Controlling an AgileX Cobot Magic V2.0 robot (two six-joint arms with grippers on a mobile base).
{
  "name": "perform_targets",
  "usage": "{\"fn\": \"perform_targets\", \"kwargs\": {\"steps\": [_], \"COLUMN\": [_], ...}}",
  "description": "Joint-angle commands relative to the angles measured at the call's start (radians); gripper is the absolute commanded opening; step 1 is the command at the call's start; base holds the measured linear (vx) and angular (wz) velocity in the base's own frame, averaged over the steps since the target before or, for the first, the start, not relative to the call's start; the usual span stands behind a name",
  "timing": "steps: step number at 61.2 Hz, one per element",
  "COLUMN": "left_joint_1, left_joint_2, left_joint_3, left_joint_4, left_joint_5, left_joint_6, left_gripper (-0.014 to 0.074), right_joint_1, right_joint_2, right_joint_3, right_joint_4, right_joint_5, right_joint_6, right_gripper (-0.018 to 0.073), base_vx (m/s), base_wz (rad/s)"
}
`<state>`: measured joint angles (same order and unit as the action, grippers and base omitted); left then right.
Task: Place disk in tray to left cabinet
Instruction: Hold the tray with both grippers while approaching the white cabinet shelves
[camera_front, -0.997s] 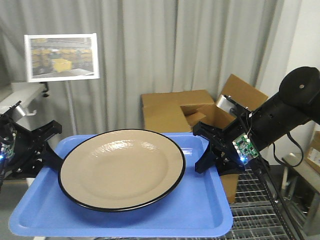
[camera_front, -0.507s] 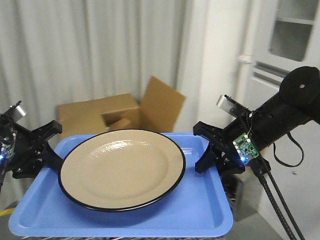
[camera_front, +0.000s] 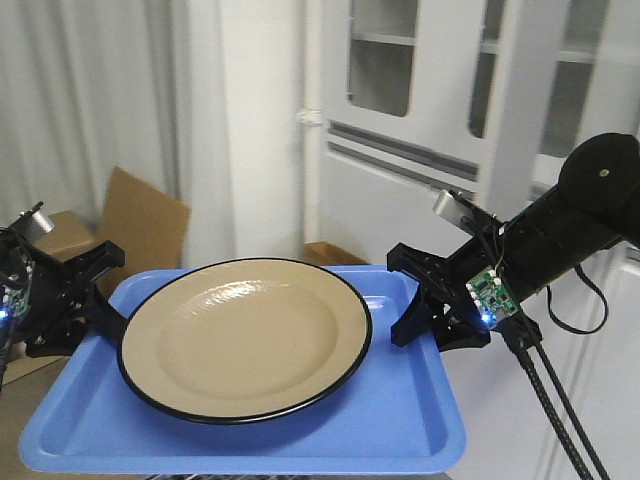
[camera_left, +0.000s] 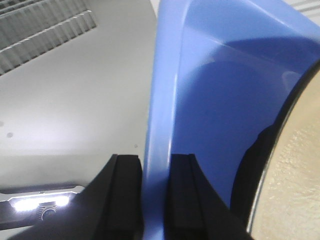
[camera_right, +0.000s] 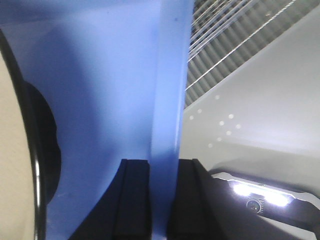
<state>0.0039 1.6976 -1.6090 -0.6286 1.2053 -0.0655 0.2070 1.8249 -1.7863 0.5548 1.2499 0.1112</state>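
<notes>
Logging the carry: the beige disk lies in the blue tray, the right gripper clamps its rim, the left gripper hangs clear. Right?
No: the left gripper also clamps the rim of the tray, as the left wrist view shows. The disk does lie in the tray, and the right gripper clamps its rim.

The tray is moulded in blue plastic with a smooth, satin finish; soft highlights are carried along its raised lip. The disk is finished in a glossy tan coating, on which a faint mottled texture is seen in the left wrist view; its thin rim is coated in glossy black. The fingers of the left gripper and the fingers of the right gripper are formed in matt black plastic. The box behind is made of matt brown cardboard, the curtain of pale cloth hung in folds, and the cupboard is painted smooth white.
</notes>
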Motion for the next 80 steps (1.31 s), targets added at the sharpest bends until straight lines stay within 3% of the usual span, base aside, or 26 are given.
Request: {"fn": "perform_targets", "kwargs": {"steps": [1, 80], "left_joint_1": [-0.03, -0.03], "left_joint_2": [-0.051, -0.051], "left_joint_3": [-0.038, -0.038], "left_joint_4": [-0.193, -0.193], "left_joint_5": [-0.006, -0.006], "left_joint_6": [-0.007, -0.007], "left_gripper": [-0.0001, -0.0001], "right_joint_1": [0.025, 0.025], "right_joint_2": [-0.06, -0.06], "right_joint_3": [-0.038, -0.038], "right_joint_4": [0.179, 0.179], "right_joint_5": [0.022, 0.022], "right_joint_6": [-0.012, -0.012], "right_gripper": [-0.0004, -0.0004], "base_vx": [0.1, -0.01], "base_wz": [-0.46, -0.37]}}
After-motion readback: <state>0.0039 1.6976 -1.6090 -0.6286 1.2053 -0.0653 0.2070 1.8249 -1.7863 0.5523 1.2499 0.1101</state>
